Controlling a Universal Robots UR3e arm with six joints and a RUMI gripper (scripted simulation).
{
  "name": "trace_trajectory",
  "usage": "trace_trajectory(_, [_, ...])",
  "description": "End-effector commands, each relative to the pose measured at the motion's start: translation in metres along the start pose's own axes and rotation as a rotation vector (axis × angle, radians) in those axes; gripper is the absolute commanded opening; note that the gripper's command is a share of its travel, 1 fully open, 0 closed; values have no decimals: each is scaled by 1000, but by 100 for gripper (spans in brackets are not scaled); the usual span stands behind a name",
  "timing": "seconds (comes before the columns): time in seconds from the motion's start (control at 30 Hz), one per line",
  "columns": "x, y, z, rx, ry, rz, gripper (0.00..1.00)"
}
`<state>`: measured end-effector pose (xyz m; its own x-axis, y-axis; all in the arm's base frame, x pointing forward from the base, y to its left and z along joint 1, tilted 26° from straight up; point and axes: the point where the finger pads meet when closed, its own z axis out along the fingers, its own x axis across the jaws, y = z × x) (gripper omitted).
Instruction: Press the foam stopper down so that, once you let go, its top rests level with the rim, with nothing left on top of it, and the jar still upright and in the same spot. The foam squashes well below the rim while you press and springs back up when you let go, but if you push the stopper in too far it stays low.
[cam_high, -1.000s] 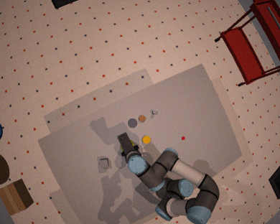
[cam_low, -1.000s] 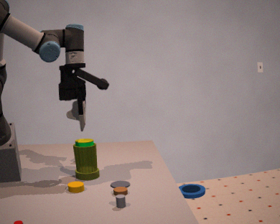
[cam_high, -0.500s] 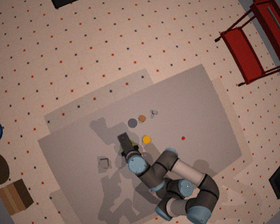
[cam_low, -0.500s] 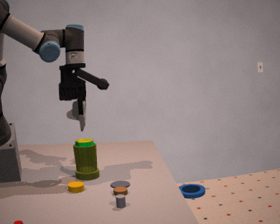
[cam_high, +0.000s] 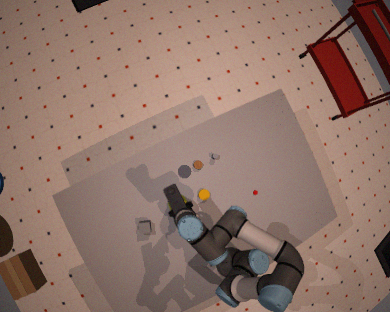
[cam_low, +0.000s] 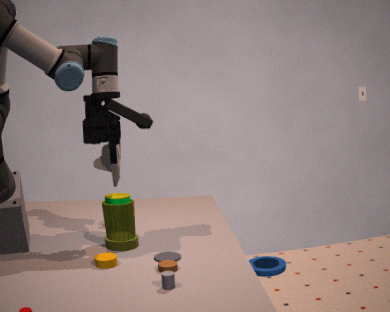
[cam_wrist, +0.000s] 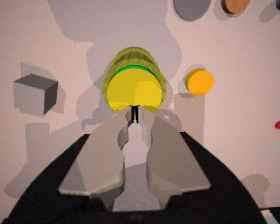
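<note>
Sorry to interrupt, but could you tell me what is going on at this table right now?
A single robot arm holds its shut, empty gripper above an upright olive jar on the table. The jar's yellow foam stopper sticks up above the rim, over a green band, and the fingertips are not touching it yet. A yellow disc, a grey disc, an orange-brown puck and a small grey cylinder sit nearby.
</note>
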<state>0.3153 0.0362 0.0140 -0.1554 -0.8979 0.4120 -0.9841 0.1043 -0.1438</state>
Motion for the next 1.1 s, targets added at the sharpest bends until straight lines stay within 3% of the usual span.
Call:
trace_trajectory(0.0, [0, -1, 7, 3, -1, 0, 0])
trace_trajectory(0.2, [0, -1, 19, 3, -1, 0, 0])
trace_trajectory(1.07, [0, -1, 25, 3, -1, 0, 0])
